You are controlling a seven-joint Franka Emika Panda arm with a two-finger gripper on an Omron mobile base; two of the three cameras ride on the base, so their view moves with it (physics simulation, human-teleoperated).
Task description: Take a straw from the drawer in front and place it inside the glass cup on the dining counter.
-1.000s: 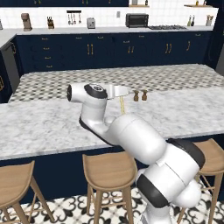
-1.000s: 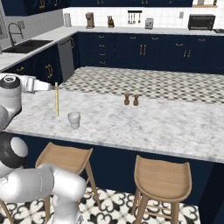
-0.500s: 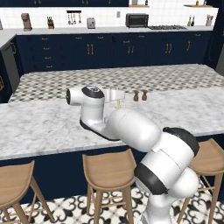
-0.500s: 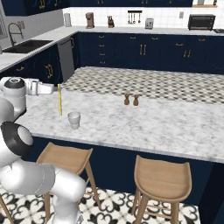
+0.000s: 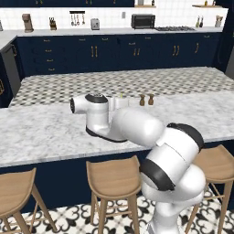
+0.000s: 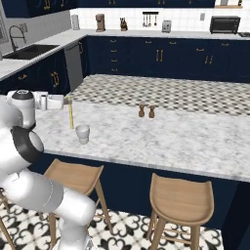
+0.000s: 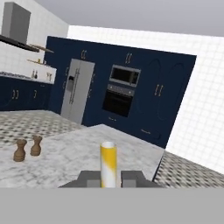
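I have swung the pincer (image 6: 68, 101) over the marble dining counter (image 6: 161, 141), clenched on the thin pale-yellow straw (image 6: 71, 115) hanging upright; the small translucent glass cup (image 6: 82, 134) now stands just beside and below it, so lowering comes next.

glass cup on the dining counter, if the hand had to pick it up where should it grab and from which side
Probably the glass cup is best taken across its upper wall, coming straight down over the open mouth. It stands upright, handleless and slightly tapered, with bare dining counter around it; the straw sits just behind it.
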